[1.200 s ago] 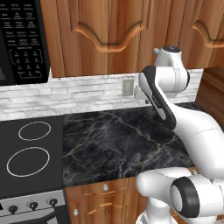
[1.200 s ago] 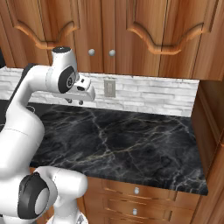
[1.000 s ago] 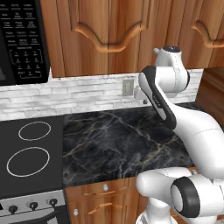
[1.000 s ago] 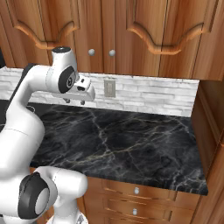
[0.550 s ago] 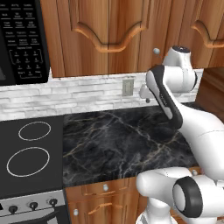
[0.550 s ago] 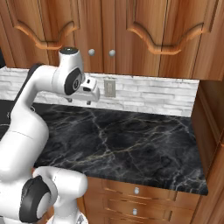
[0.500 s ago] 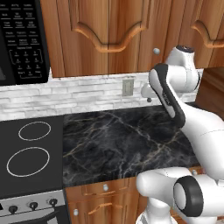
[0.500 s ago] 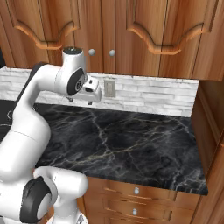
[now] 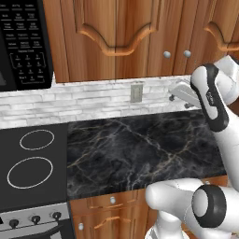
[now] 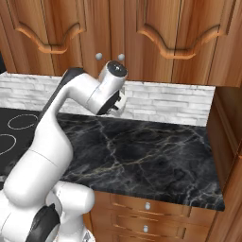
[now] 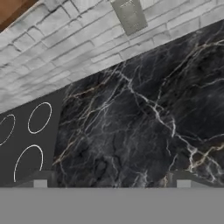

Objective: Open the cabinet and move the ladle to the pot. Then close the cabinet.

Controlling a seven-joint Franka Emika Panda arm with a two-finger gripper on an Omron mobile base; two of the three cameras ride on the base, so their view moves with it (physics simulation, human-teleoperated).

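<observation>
Far to the left in the left base view hangs the black microwave (image 9: pixel 21 44), with the cooktop (image 9: pixel 30 163) and its ringed burners below it; neither pot nor ladle can be picked out on either. Next along, above the pale brick backsplash (image 9: pixel 93 100), comes the cabinet (image 9: pixel 116 37), its reddish-brown doors shut, each with a raised arched moulding and a small round silver knob (image 9: pixel 166 54) low near the centre seam, a second knob just beside it on the neighbouring door. A wide wooden door like this is likely stiff and fairly heavy on its hinges, not fragile, and it should swing rather than slide; the knob looks smooth and small, so it may slip from a loose pinch. The sensible hold is squarely on the knob, fingers either side of its stem, then a pull outward along the door's arc. Below lies the dark marble counter (image 9: pixel 140 149) with a wall socket (image 9: pixel 136 92) on the brick behind it. Furthest right is the gripper (image 9: pixel 179 93), raised over the back of the counter, below the knobs and apart from them. In the hand view its two fingertips (image 11: pixel 40 183) sit at opposite sides of the frame, so the claw is spread wide, grasping nothing and touching nothing, pointed down at the counter rather than at the door.
</observation>
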